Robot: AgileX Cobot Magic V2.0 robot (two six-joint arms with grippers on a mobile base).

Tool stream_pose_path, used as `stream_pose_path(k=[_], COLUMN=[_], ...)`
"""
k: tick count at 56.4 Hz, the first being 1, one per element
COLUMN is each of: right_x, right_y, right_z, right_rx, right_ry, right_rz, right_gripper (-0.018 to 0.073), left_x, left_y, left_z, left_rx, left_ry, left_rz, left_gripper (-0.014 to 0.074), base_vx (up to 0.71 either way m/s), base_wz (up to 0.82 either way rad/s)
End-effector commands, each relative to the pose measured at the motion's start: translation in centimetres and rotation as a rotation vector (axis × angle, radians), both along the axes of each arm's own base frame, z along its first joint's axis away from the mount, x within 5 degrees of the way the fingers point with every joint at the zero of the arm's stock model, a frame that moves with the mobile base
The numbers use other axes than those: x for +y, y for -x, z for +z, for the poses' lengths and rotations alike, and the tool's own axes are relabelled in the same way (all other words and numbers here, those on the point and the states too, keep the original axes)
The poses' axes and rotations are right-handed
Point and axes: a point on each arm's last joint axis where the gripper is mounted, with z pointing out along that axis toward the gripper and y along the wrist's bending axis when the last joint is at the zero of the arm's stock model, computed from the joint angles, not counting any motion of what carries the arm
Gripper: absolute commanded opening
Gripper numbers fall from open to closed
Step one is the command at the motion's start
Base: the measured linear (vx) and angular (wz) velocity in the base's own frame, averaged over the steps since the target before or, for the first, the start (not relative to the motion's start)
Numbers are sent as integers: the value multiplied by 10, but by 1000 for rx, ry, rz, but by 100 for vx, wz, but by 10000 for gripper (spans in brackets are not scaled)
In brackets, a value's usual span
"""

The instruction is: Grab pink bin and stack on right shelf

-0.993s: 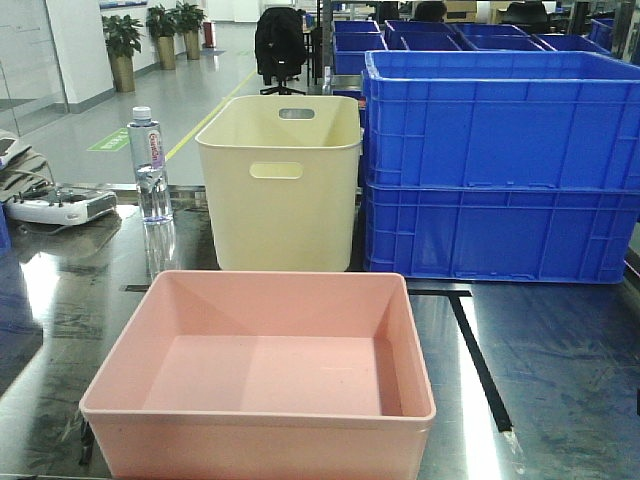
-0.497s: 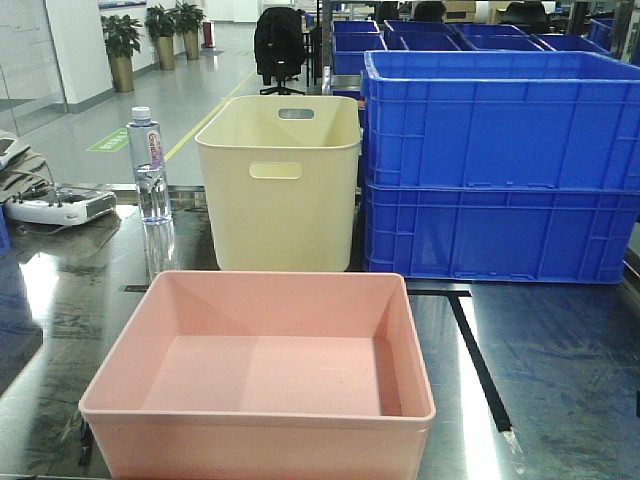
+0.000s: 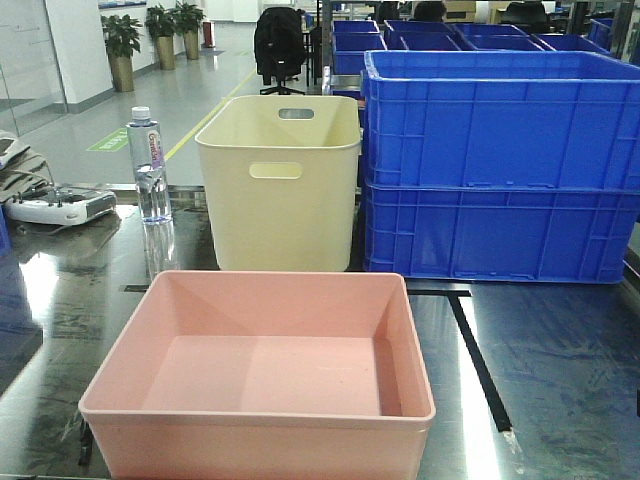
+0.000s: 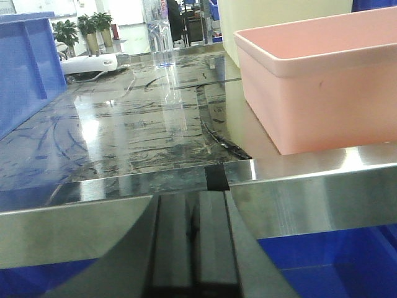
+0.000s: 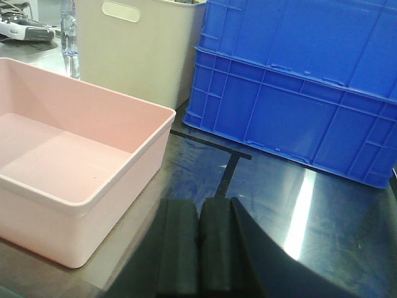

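Looking like a factory or warehouse floor: stacked blue crates [image 3: 500, 165] sitting on a scuffed steel worktable [image 3: 560, 370], more crates behind, painted floor lines [image 3: 205, 120] running past potted plants [image 3: 122, 50].

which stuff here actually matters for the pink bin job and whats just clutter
For the job:
pink bin
right shelf, the shiny taped metal surface
left gripper, shut
right gripper, shut

Just lying about:
cream bin
blue crates
water bottle
white controller
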Motion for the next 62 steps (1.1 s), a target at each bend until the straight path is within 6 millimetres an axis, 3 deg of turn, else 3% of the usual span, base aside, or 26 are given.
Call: stream_pose_path(k=[1,11,23,32,41,53,62], right_x=[2,5,20,23,8,-21,-32], right_y=[1,1,6,14,20,38,49], right_z=[14,6,-38,-68,-93,-109,-125], right_rx=[-73,3,113,118,60,-85,-148], right_ry=[5,-37,8,-60,-181,-178,-178], right_rz=[32,50,220,293,194,-31,-153], right_gripper=[-11,-11,-11,-11,-11,-11,-11], left_x=[0,0,0,0,0,0,0], left_y=[0,0,0,0,0,0,0], left_z=[4,4,4,4,4,4,4], left_rx=[-90,-90,-90,-90,-90,-90,-90], left_ry=[15,15,15,15,15,15,15], left_rz=[1,1,1,1,1,1,1], left_gripper=[-8,-8,-8,-8,-8,-8,-8], base_vx=[0,0,0,0,0,0,0], base_wz=[0,0,0,0,0,0,0])
